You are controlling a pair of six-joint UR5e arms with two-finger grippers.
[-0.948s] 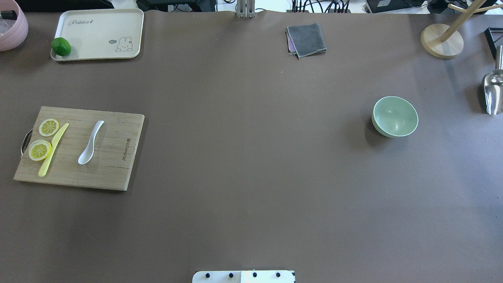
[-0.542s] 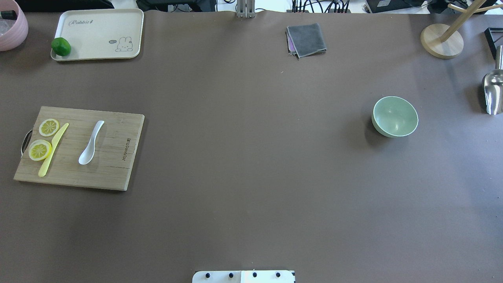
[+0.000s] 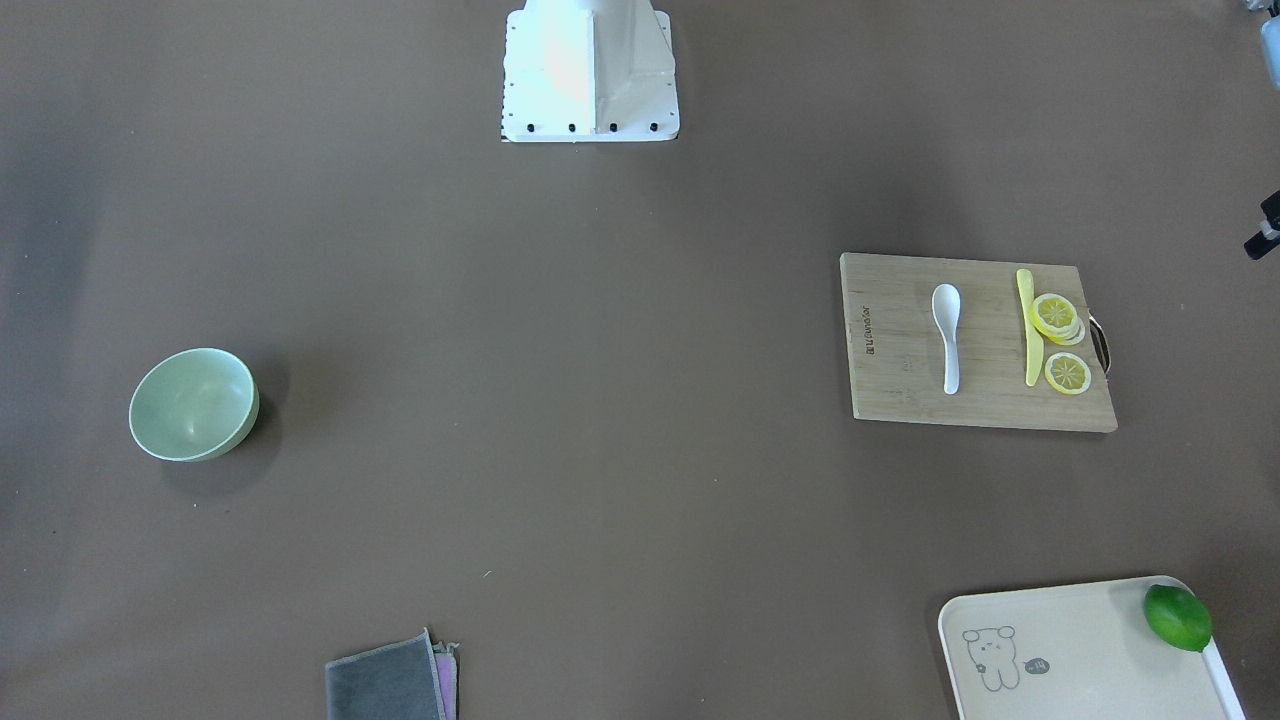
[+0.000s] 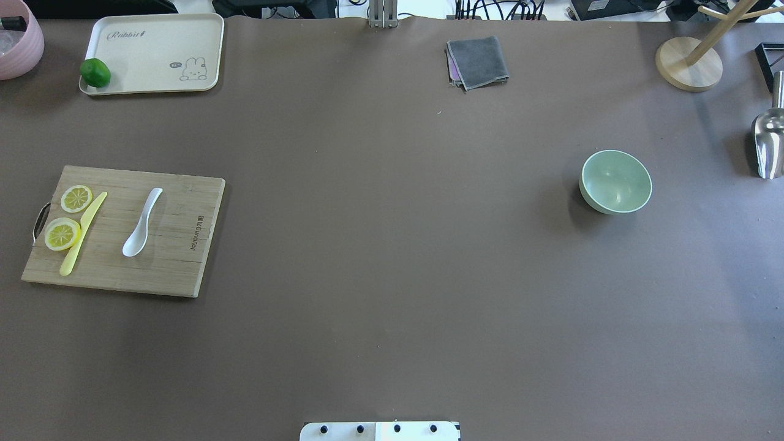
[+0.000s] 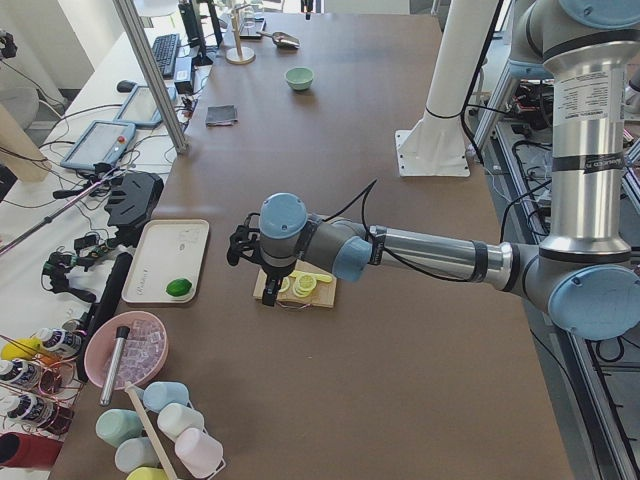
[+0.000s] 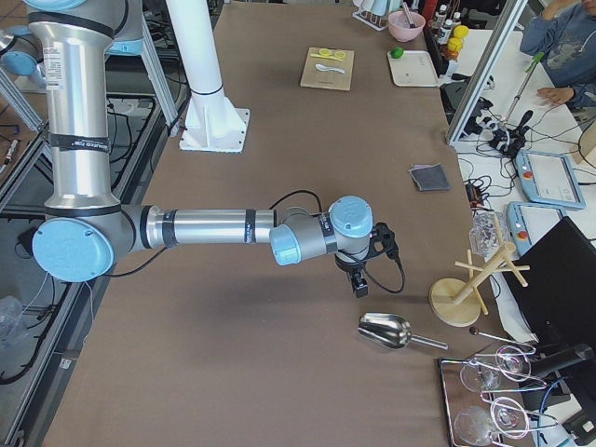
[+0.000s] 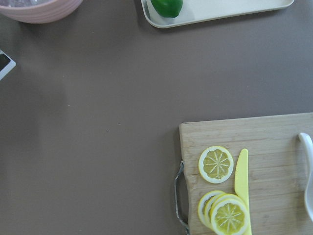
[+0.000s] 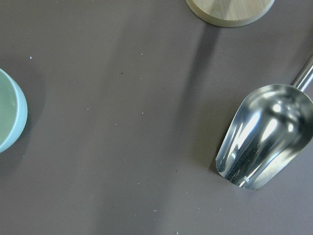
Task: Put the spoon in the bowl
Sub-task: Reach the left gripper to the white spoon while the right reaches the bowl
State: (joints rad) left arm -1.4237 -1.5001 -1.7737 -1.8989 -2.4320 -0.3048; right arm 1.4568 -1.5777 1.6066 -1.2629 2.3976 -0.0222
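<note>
A: A brown table (image 4: 392, 245) is filling every view. How far is the task getting?

B: Nothing is done yet. The spoon (image 4: 142, 222) is lying free on the board (image 4: 177, 257) at the overhead frame's left. The bowl (image 4: 615, 182) is sitting empty at right, well apart.

A: And the grippers?

B: The side views are showing them. The left gripper (image 5: 240, 247) is hovering over the board, the right gripper (image 6: 359, 282) probably near the scoop (image 6: 384, 331). How wide either is standing, I cannot tell.
</note>
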